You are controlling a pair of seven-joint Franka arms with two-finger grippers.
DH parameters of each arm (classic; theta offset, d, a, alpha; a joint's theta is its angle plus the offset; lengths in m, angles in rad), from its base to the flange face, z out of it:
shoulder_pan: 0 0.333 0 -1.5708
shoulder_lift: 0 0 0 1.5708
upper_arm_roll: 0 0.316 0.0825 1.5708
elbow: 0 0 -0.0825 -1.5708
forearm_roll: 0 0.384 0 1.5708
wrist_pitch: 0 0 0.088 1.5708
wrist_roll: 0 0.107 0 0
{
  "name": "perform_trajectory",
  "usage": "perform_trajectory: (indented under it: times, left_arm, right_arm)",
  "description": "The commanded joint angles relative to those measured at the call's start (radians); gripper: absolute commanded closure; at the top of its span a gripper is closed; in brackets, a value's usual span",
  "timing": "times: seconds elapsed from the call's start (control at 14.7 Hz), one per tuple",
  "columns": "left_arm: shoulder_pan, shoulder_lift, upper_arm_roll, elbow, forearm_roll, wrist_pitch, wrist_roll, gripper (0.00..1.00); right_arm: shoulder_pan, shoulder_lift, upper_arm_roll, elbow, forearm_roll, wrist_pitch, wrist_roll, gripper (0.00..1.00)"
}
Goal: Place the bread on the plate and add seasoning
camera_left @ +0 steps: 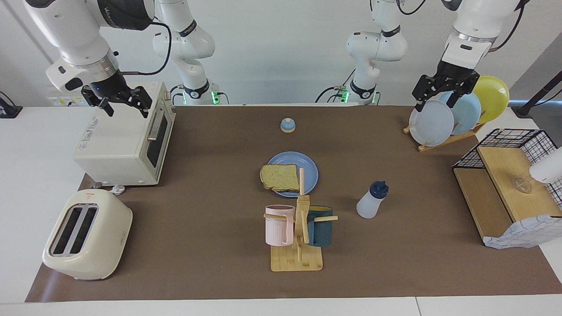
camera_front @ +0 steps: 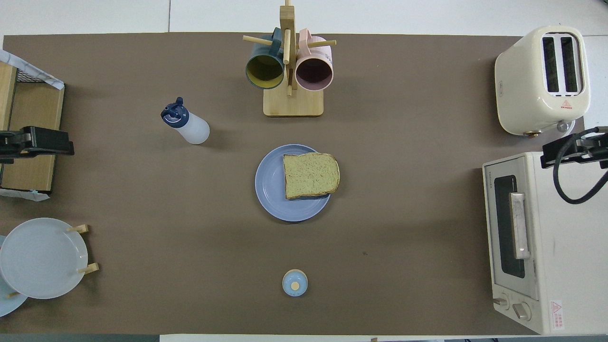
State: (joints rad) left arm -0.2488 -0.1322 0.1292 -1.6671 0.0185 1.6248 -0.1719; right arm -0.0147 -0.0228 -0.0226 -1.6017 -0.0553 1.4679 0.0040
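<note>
The bread (camera_left: 280, 177) lies flat on the blue plate (camera_left: 307, 169) in the middle of the table, and its crust hangs slightly over the rim toward the right arm's end. It also shows in the overhead view (camera_front: 310, 175) on the plate (camera_front: 273, 183). The seasoning bottle (camera_left: 372, 200) (camera_front: 185, 125) stands upright on the mat, toward the left arm's end and farther from the robots than the plate. My left gripper (camera_left: 435, 102) is open and empty, raised near the wire shelf. My right gripper (camera_left: 126, 106) is open and empty, raised over the toaster oven.
A toaster oven (camera_left: 120, 145) and a cream toaster (camera_left: 88, 235) stand at the right arm's end. A mug tree (camera_left: 298, 228) with a pink and a dark blue mug stands just past the plate. A small blue-topped dome (camera_left: 287, 125), a plate rack (camera_left: 456, 114) and a wire shelf (camera_left: 505, 184) also stand here.
</note>
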Motion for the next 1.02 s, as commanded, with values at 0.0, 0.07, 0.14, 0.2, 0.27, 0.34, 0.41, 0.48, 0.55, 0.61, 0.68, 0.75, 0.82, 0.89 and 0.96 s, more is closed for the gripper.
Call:
perform_trajectory:
  times: [0.0, 0.07, 0.14, 0.2, 0.27, 0.34, 0.41, 0.48, 0.55, 0.61, 0.68, 0.75, 0.82, 0.89, 0.96]
  left_arm:
    - [0.087, 0.045, -0.078, 0.018, -0.041, -0.017, 0.054, 0.0]
    - [0.135, 0.057, -0.133, 0.018, -0.045, -0.008, 0.054, 0.0]
    - [0.164, 0.06, -0.16, 0.015, -0.048, 0.006, 0.055, 0.0]
    - [0.174, 0.072, -0.166, 0.01, -0.054, 0.016, 0.054, 0.0]
    - [0.175, 0.078, -0.168, 0.01, -0.054, 0.02, 0.055, 0.0]
    - [0.175, 0.091, -0.169, 0.01, -0.054, 0.021, 0.055, 0.0]
    - [0.175, 0.109, -0.169, 0.01, -0.054, 0.018, 0.057, 0.0]
    - [0.175, 0.117, -0.169, 0.01, -0.054, 0.012, 0.057, 0.0]
    - [0.175, 0.114, -0.171, 0.012, -0.054, 0.009, 0.057, 0.0]
    - [0.172, 0.112, -0.169, 0.018, -0.052, -0.008, 0.057, 0.0]
    - [0.172, 0.109, -0.169, 0.024, -0.049, -0.035, 0.057, 0.0]
    - [0.171, 0.108, -0.169, 0.029, -0.049, -0.061, 0.057, 0.0]
    - [0.175, 0.109, -0.169, 0.032, -0.048, -0.083, 0.057, 0.0]
    - [0.177, 0.112, -0.169, 0.047, -0.049, -0.109, 0.057, 0.0]
    - [0.192, 0.12, -0.175, 0.082, -0.051, -0.132, 0.057, 0.0]
  right_arm:
    - [-0.004, 0.003, 0.0, 0.006, 0.003, -0.012, -0.013, 0.0]
    - [-0.004, 0.003, 0.001, 0.006, 0.003, -0.014, -0.013, 0.0]
    - [-0.004, 0.003, 0.001, 0.006, 0.003, -0.014, -0.013, 0.0]
    - [-0.004, 0.003, 0.001, 0.006, 0.003, -0.012, -0.013, 0.0]
    - [-0.004, 0.003, 0.001, 0.006, 0.003, -0.012, -0.013, 0.0]
    - [-0.004, 0.003, 0.001, 0.006, 0.003, -0.012, -0.013, 0.0]
    - [-0.004, 0.003, 0.0, 0.006, 0.003, -0.012, -0.013, 0.0]
    - [-0.004, 0.003, 0.001, 0.006, 0.003, -0.012, -0.013, 0.0]
    - [-0.004, 0.003, 0.0, 0.006, 0.003, -0.012, -0.013, 0.0]
    - [-0.004, 0.003, 0.0, 0.006, 0.003, -0.012, -0.013, 0.0]
    - [-0.004, 0.003, 0.001, 0.006, 0.005, -0.014, -0.013, 0.0]
    - [-0.004, 0.003, 0.0, 0.006, 0.003, -0.012, -0.013, 0.0]
    - [-0.004, 0.003, 0.001, 0.006, 0.003, -0.014, -0.013, 0.0]
    - [-0.004, 0.003, 0.0, 0.006, 0.003, -0.012, -0.013, 0.0]
    - [-0.004, 0.003, 0.001, 0.006, 0.003, -0.012, -0.013, 0.0]
